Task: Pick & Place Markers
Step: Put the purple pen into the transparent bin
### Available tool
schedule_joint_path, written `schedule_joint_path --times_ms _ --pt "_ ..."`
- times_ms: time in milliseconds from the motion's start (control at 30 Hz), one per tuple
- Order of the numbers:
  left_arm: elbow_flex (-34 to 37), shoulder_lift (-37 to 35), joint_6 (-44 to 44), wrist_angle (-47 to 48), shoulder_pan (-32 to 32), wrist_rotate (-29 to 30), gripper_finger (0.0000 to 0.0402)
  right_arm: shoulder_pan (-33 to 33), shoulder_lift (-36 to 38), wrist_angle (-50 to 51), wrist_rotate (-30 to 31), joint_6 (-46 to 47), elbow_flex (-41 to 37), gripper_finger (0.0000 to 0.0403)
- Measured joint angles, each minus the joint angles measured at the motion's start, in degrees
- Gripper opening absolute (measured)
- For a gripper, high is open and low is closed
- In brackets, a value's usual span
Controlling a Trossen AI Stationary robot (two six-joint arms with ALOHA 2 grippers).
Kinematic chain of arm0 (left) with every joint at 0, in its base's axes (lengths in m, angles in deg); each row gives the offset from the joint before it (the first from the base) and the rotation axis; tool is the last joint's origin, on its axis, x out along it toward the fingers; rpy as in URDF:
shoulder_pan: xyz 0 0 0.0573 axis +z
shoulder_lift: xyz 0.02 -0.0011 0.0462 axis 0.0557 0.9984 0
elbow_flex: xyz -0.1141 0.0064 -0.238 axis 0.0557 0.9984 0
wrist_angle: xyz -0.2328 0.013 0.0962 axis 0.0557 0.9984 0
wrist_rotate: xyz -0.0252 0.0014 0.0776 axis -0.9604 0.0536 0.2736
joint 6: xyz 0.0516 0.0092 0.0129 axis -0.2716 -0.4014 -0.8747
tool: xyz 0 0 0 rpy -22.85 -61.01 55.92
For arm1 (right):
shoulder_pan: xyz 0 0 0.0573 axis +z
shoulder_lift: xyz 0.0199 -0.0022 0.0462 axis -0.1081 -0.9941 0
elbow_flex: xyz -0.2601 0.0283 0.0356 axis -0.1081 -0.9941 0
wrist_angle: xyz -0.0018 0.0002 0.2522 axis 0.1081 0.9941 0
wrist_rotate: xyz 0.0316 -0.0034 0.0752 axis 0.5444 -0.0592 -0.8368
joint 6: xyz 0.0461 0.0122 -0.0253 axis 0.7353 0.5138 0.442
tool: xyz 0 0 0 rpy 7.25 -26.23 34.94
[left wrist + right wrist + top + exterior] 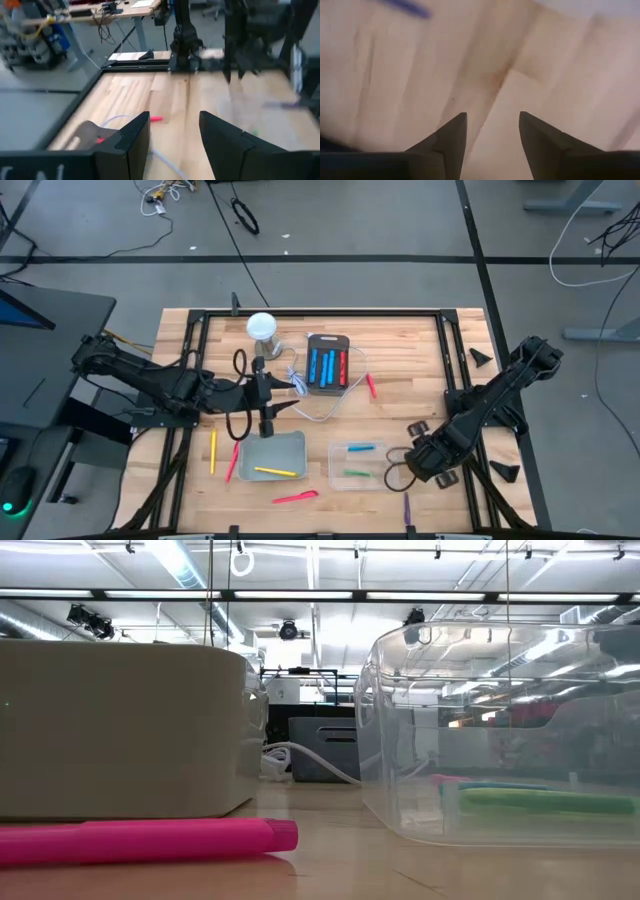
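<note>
wooden desk [400, 350] carries scattered markers [295, 497]; left gripper [266, 423] and right gripper [410, 464] both keep fingers spread, empty, near the trays [272, 455], probably for sorting.

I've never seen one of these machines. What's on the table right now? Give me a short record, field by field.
Table: wooden table
Grey tray: grey tray holding a yellow marker
Clear tub: clear tub holding a blue marker and a green marker
Dark case: dark case with blue and red markers in it
Loose on the wood: pink marker, purple marker, red marker
Left gripper: left gripper at the grey tray's far edge, jaws open, empty
Right gripper: right gripper beside the clear tub, jaws open, empty
</note>
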Motion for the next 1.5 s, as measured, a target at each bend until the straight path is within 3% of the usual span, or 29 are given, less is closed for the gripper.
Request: schedule_joint_path --times_ms 133,400,800,1200,1500 --pt "0.00 0.00 8.63 -0.62 0.00 0.00 0.0179 0.74 0.00 -2.57 -0.05 -16.23 0.00 0.0183" --pt "0.00 0.00 17.34 -0.68 0.00 0.03 0.0179 1.86 0.00 -12.37 -4.09 -32.39 0.00 0.0183" --pt "0.00 0.00 17.77 -3.60 0.04 0.12 0.0179 5.29 -1.46 -17.28 -3.84 -44.67 0.00 0.0183" --pt "0.00 -0.02 17.80 -5.64 0.02 -1.96 0.0179 5.74 -12.89 -19.07 -3.67 -51.11 7.86 0.0171" --pt "0.00 -0.02 18.16 -5.54 0.02 -2.25 0.0179 6.05 -18.78 -20.49 -4.47 -54.29 8.60 0.0157"
